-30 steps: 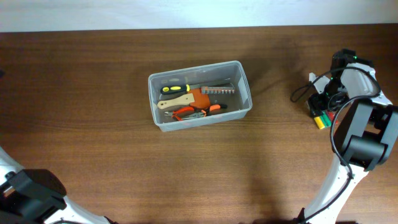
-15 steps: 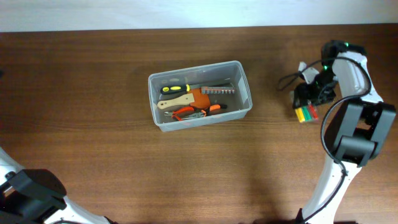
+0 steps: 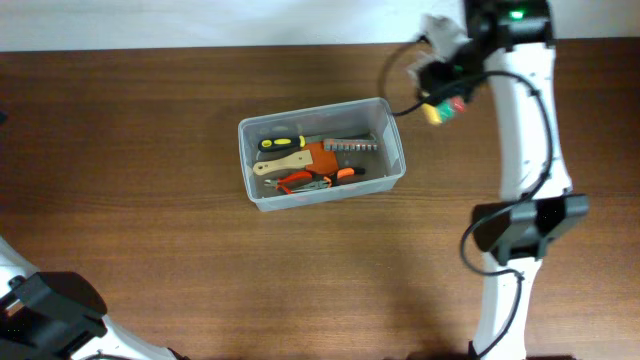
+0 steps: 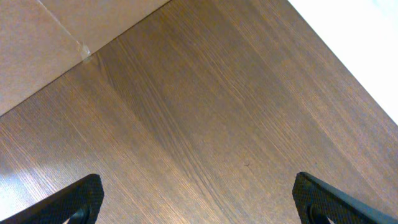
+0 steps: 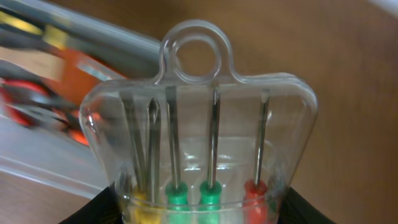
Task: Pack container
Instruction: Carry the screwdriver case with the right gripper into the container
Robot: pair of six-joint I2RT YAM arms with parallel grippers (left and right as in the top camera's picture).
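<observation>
The container [image 3: 392,178] is a clear plastic tub at the table's middle, holding a yellow-handled screwdriver, a wooden-handled tool, orange pliers and a bit strip. My right gripper [image 3: 445,100] is shut on a clear-cased set of small screwdrivers [image 5: 208,140] with yellow, green and red handles. It holds the set in the air just right of the tub's far right corner. In the right wrist view the tub [image 5: 37,158] lies blurred behind the set on the left. My left gripper [image 4: 199,199] is open over bare wood, nothing between its fingers.
The left arm's base [image 3: 45,315] sits at the table's front left corner. The right arm [image 3: 525,150] reaches up the right side of the table. A pale surface lies beyond the table's far edge [image 3: 200,25].
My right gripper has carried the screwdriver set up and left, from the table's right edge to just beside the tub's far right corner. The left arm has not moved.
</observation>
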